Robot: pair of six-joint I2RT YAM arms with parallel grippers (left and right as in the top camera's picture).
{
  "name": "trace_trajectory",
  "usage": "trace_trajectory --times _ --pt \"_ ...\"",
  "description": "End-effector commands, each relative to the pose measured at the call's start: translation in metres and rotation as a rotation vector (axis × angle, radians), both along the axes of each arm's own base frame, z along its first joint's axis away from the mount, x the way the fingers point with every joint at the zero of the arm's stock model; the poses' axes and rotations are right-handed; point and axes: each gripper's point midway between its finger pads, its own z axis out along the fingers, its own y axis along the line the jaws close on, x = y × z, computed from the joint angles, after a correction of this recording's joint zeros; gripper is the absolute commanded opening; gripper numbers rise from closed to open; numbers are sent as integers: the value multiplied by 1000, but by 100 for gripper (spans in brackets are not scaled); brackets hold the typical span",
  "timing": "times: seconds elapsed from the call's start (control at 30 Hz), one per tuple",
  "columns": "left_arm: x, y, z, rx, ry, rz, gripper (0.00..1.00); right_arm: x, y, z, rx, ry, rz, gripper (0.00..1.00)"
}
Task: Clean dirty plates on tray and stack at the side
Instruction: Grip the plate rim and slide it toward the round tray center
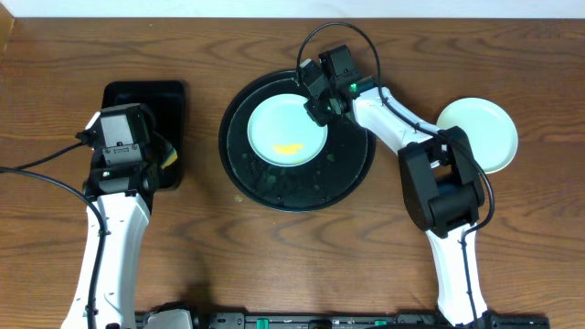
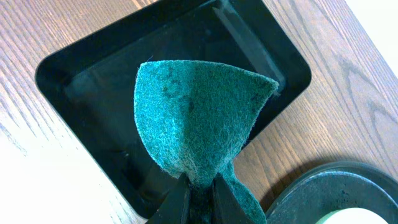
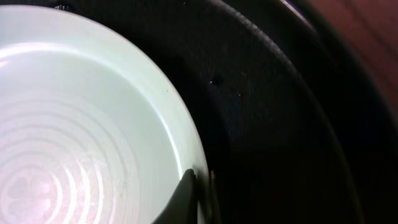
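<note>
Jaws on your right clamped the rim of the smeared plate (image 1: 285,130) on the tray (image 1: 274,190), your left jaws pinched the green pad (image 2: 199,118), and a pale plate (image 1: 484,128) lay aside on the counter (image 1: 201,260), so wiping seemingly remained.

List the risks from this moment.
1. The right jaws sit at the very rim of the smeared plate. Any grasp that shallow may slip and let it slide across the tray.
2. The left jaws pinch the green pad at one bunched end only, so it may fold or pull loose while scrubbing the smear.
</note>
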Motion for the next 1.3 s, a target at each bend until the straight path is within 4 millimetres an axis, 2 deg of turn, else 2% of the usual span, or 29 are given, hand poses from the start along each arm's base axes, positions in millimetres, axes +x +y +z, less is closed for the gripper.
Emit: trace_trajectory --times 0.0,0.13,0.2,0.43,0.47,0.5,0.57,0.63,0.67,0.8,0.97,1.07,1.27 --pt "-1 2 -2 -4 0 12 7 -4 -9 -14 -58 39 -57 1" --pt "1 2 -1 -3 -7 12 7 -24 -15 -18 -91 129 -100 1" --pt "1 2 -1 -3 -7 12 7 -33 -18 -14 -102 167 -140 1" --pt "1 2 -1 -3 -7 12 7 -73 -9 33 -120 225 -131 2" --pt "1 2 -1 -3 -7 12 7 -77 -7 41 -119 219 -123 5" --pt "1 2 -1 -3 -7 12 7 -77 -5 49 -121 202 -120 17" --pt "1 2 -1 -3 -7 12 7 -70 -6 62 -141 134 -136 49" --pt "1 2 -1 -3 -7 12 7 -60 -8 68 -164 73 -154 64" --pt "1 2 -1 -3 -6 12 7 -57 -8 69 -171 52 -149 66" --pt "0 2 -1 -4 -4 12 7 -46 -4 65 -172 6 -102 65" --pt "0 2 -1 -4 -4 12 7 -37 17 48 -178 -69 124 68" --pt "0 2 -1 -4 -4 12 8 -42 23 25 -196 -57 242 71" --pt "0 2 -1 -4 -4 12 7 -54 20 -25 -224 44 270 66"
